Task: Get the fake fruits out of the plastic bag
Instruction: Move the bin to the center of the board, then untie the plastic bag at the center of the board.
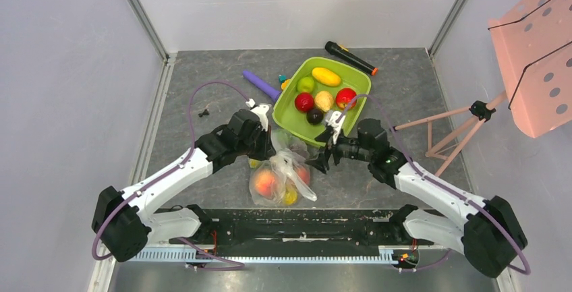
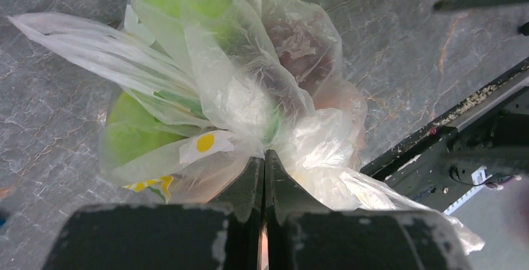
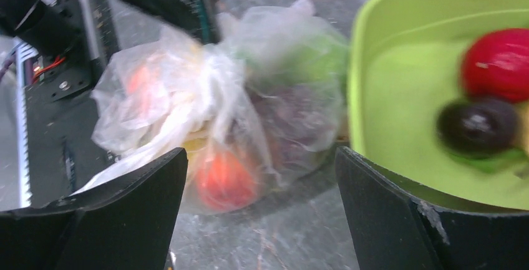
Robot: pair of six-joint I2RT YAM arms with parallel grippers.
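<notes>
The transparent plastic bag (image 1: 280, 170) lies on the grey floor just in front of the green tray (image 1: 278, 106), with peach-orange (image 1: 266, 183), red (image 1: 301, 172) and yellow (image 1: 290, 197) fake fruits inside. My left gripper (image 1: 272, 145) is shut on a bunched fold of the bag (image 2: 249, 95) at its top, and a green fruit (image 2: 134, 133) shows through the film. My right gripper (image 1: 322, 159) is open beside the bag's right side. In the right wrist view (image 3: 262, 176) it faces the bag (image 3: 206, 95) and a red-orange fruit (image 3: 224, 179) inside. Several fruits lie in the tray.
The tray holds yellow (image 1: 326, 76), green (image 1: 305, 84), red (image 1: 346, 98) and dark (image 1: 314, 116) fruits. A purple stick (image 1: 262, 85), small blocks (image 1: 283, 81) and a black torch (image 1: 351, 58) lie around it. A pink stand (image 1: 533, 56) is at the right.
</notes>
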